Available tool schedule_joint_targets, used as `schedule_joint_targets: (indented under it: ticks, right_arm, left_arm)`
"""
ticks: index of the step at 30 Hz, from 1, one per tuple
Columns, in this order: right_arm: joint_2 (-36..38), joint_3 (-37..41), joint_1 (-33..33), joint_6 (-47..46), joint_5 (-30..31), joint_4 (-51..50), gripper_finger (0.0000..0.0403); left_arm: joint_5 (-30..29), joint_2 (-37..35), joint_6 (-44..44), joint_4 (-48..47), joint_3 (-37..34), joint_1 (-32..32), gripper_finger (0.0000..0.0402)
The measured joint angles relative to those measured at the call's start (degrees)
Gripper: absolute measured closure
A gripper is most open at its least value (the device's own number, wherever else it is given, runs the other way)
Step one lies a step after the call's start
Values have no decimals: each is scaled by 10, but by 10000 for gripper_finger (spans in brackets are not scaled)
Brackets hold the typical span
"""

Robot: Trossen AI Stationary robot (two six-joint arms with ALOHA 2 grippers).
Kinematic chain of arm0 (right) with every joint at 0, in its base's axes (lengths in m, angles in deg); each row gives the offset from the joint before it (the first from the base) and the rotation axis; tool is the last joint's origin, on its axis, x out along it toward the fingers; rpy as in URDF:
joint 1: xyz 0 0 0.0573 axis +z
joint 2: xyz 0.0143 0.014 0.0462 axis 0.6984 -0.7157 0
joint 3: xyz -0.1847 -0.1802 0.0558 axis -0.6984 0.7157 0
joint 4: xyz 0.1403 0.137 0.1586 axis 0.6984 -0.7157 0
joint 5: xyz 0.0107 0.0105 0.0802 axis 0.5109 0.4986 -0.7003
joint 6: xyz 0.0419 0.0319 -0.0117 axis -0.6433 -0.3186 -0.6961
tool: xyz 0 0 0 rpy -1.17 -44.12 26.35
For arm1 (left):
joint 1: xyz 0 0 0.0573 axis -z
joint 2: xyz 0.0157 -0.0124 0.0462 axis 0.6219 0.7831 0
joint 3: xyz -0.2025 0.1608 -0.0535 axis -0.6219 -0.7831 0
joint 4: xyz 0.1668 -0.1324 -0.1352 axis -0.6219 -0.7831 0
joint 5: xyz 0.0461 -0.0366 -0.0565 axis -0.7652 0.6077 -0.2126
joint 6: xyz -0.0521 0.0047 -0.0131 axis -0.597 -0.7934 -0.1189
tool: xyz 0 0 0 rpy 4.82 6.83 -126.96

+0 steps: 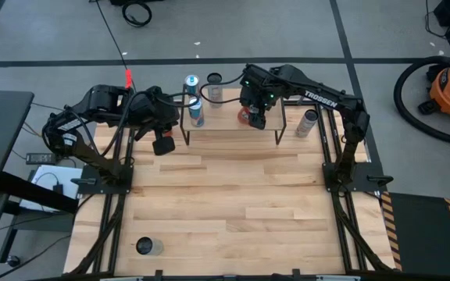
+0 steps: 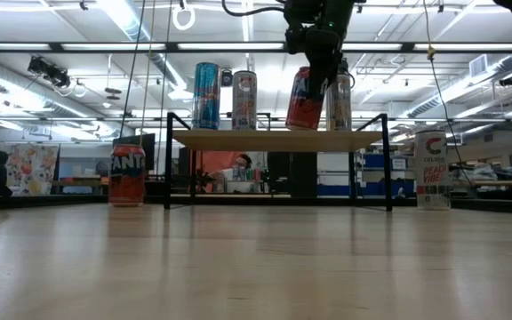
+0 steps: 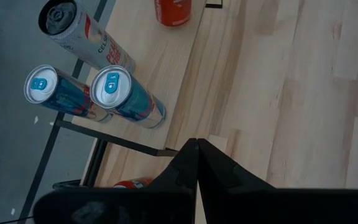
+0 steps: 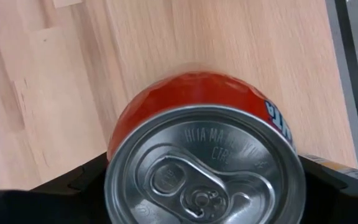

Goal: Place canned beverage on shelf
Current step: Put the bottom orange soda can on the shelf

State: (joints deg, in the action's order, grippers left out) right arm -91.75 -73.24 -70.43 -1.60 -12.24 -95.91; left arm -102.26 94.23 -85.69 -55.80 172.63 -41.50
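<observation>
The shelf stands at the table's far side, its light-wood board on black legs. My right gripper is over its right half, shut on a red can. A blue can and a white can stand upright on the shelf's left part, and a silver can shows behind the red one. My left gripper hangs shut and empty by the shelf's left end; the left wrist view shows its fingers together. My right gripper pinches the red can between its two fingers, on opposite sides of the wall just below the top rim. The fingers come from above, pointing down. The can hangs tilted, its bottom edge at the shelf board; I cannot tell whether it touches.
An orange Fanta can stands on the table left of the shelf, and a white Celsius can stands right of it. Another can stands near the table's near left corner. The wide middle of the tabletop is bare wood.
</observation>
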Motion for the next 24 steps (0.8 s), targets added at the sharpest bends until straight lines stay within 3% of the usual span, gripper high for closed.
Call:
schedule_joint_targets:
  ticks: [24]
  right_arm:
    - [19, 0, 1, -6, 43, -16, 47]
  left_arm:
    - [0, 0, 0, 0, 0, 0, 392]
